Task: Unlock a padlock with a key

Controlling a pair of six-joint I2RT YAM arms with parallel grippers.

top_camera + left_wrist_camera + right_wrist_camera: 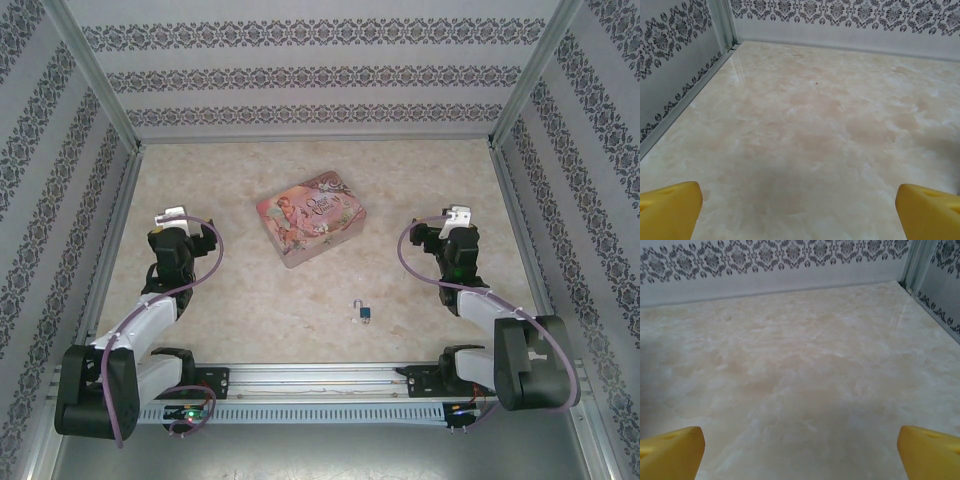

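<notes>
at the near edge the two arm bases sit bolted to a metal rail [320, 385], the left arm [130, 335] and the right arm [510, 335] each reaching away over a pale marbled worktop [250, 320]. just past the rail, a little right of centre and nearer the right arm, the padlock [363, 315] lies flat on the worktop, its blue body toward the rail and its silvery shackle pointing away and slightly left; nothing touches it, and both arms are well apart from it. the key is too small to tell apart from the padlock's metal, so i cannot say where it lies. farther out, the left claw [186, 222] hangs above the left side of the worktop and the right claw [448, 222] above the right side, roughly level with each other and both pointing at the far wall. in the left wrist view the yellow fingertips [670, 210] stand at the two bottom corners with bare worktop between them, so the left claw is spread wide and holds nothing; the right wrist view shows its yellow fingertips [672, 450] parted the same way, also holding nothing. between the two claws and a little beyond them, the pink illustrated tin [310, 216] rests on the worktop, lid on, turned at an angle. behind it the worktop runs to a back wall [320, 75] papered in grey ornamental bands, with metal posts [95, 75] at the corners.
</notes>
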